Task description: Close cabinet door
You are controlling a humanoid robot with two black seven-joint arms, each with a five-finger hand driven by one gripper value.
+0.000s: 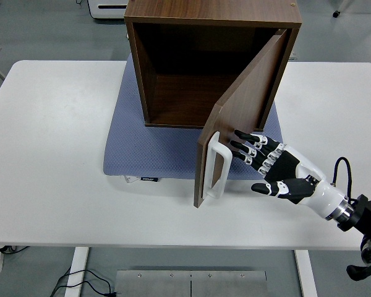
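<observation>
Robot fingertips against cabinet door [238, 117]

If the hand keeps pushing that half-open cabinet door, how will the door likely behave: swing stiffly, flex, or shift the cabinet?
The door looks like a rigid wood panel hinged at the cabinet's right side, so it should swing as one piece without flexing. The right hand pushes open-fingered beside the white handle. The cabinet sits on a blue mat, which probably limits sliding.

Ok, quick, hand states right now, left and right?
Left: not in view.
Right hand: open, fingers spread against the outer face of the cabinet door, beside its white handle; holding nothing.
</observation>
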